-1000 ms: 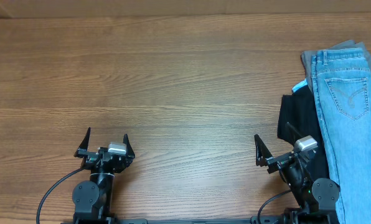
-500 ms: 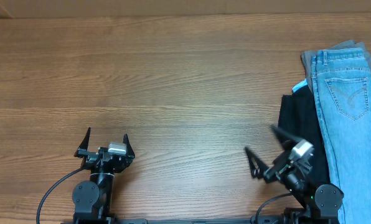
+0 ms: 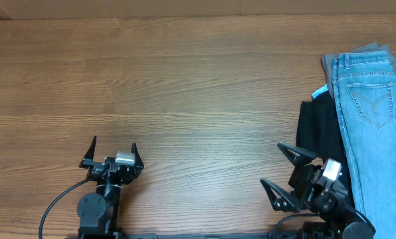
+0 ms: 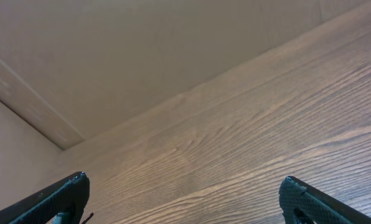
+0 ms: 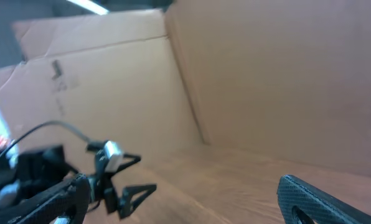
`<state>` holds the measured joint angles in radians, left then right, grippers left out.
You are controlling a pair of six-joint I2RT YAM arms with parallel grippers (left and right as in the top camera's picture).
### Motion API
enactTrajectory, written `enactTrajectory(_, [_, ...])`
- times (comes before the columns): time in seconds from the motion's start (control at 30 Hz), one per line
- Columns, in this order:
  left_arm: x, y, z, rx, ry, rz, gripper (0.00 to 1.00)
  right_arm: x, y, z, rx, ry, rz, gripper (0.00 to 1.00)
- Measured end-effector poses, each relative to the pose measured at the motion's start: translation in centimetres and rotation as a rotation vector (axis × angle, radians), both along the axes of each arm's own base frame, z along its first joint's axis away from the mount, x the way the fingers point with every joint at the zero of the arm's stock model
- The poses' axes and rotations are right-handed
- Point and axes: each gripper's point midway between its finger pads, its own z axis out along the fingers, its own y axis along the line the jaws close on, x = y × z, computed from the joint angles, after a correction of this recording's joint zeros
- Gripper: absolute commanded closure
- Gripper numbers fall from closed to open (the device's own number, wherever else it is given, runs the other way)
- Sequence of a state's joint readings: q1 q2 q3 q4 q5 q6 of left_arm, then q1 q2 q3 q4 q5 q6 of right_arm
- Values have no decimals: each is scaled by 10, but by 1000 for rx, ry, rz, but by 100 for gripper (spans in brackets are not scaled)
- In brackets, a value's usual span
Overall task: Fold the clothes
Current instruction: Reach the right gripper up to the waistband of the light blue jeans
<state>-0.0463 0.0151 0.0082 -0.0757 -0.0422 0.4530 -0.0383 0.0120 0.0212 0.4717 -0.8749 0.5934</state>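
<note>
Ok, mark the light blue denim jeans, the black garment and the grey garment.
light blue denim jeans (image 3: 377,153), overhead view, leg below the pocket
black garment (image 3: 317,129), overhead view, its uncovered middle
grey garment (image 3: 328,66), overhead view, strip beside the waistband

right fingers (image 3: 290,151) | swung from forward to leftward | shifted toward near edge

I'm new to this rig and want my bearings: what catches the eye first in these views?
At the right edge of the wooden table, light blue jeans stand out, lying over a black garment and a grey garment. Along the near edge, the left gripper and right gripper both stand open and empty.
</note>
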Motion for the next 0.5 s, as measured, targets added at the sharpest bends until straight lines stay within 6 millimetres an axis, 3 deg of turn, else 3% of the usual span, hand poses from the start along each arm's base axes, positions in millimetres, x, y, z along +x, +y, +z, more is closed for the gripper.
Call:
enactTrajectory(0.1, [0,0,0,0,0,0,0,9,-6,5,20,31,-53,0])
enactTrajectory(0.27, [0,0,0,0,0,0,0,25,-20,40,2,46,-177,0])
enactTrajectory(0.4, [0,0,0,0,0,0,0,60,-39,73,-21,154,-324,0])
enactTrajectory(0.5, [0,0,0,0,0,0,0,87,-50,87,-50,221,-403,0])
